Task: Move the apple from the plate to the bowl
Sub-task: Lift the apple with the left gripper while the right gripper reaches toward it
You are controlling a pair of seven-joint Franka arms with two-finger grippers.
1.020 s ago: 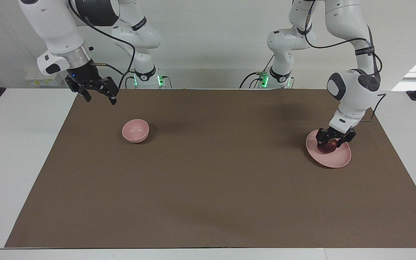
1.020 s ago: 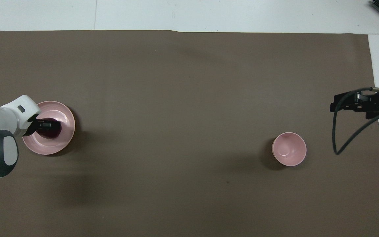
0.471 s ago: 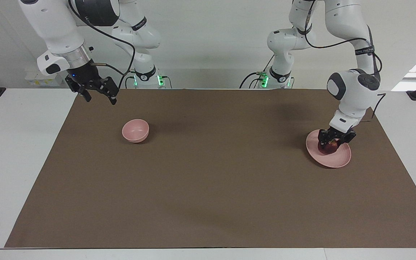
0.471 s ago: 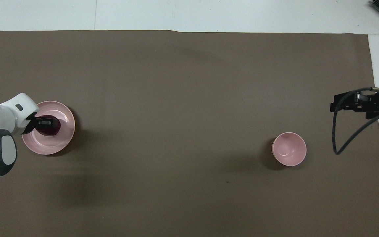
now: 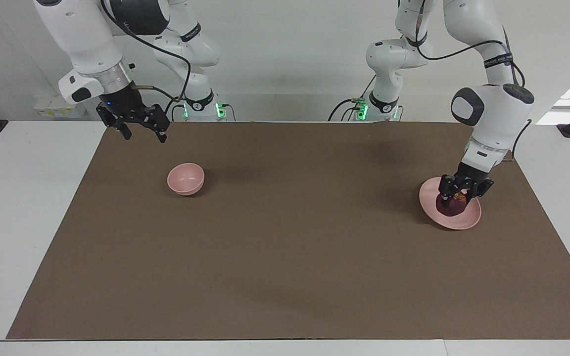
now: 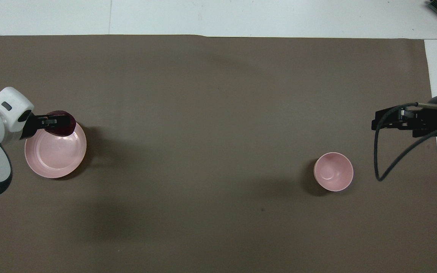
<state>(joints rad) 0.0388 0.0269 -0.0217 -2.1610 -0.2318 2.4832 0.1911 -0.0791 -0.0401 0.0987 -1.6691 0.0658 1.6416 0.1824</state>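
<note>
**Apple lifted off plate, carry to bowl pending**

Since a second ago the left tool (image 5: 464, 192) has clamped onto the apple (image 5: 452, 204) and raised it; overhead, the apple now sits over the plate's (image 6: 53, 161) rim instead of its centre. Right tool (image 5: 139, 124) waits with fingers spread, over the mat's edge near the bowl (image 5: 185, 179).

Step in hand: the carry. Lift clear of the rim first (round fruit may slip), then travel level.

Tabletop between plate and bowl shows only brown mat (image 5: 295, 237), so a direct path looks open.
</note>
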